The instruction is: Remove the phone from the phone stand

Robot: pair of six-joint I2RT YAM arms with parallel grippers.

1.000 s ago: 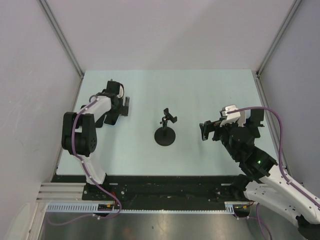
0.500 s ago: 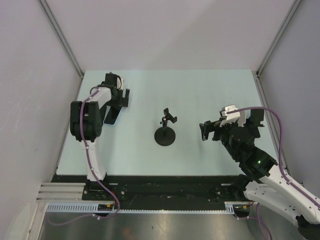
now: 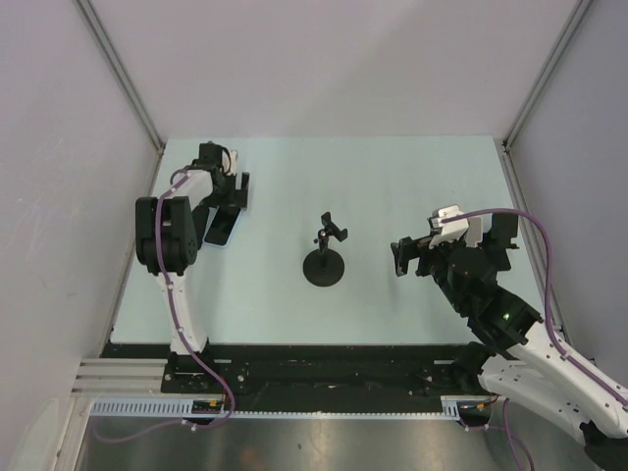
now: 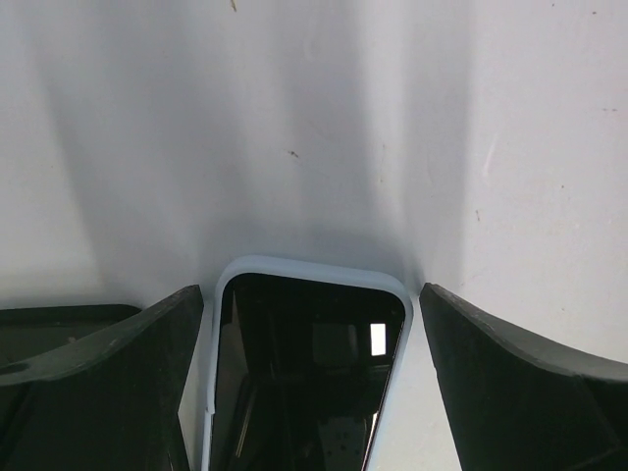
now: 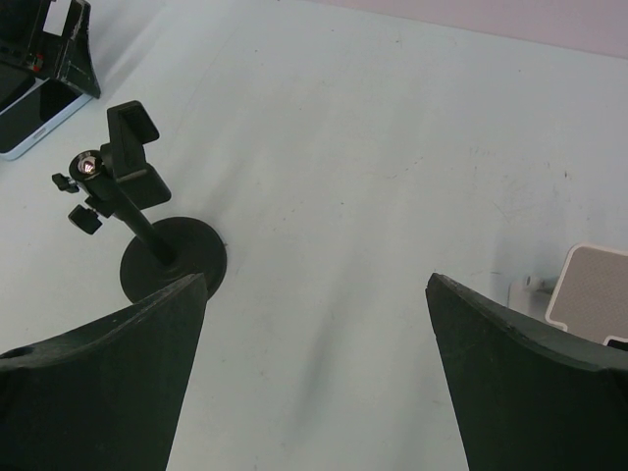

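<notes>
My left claw (image 3: 232, 192) hangs spread and empty at the upper left of the overhead frame. The phone (image 4: 309, 373) lies flat on the table (image 3: 392, 177) just beneath, lengthwise between my fingers (image 4: 98, 392). The phone stand (image 3: 325, 257) at centre holds nothing. My right claw (image 3: 400, 257), also spread, is farther off.

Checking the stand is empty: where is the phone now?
Top view: the phone lies on the table at far left, beside the open left gripper, apart from the stand at centre.
</notes>
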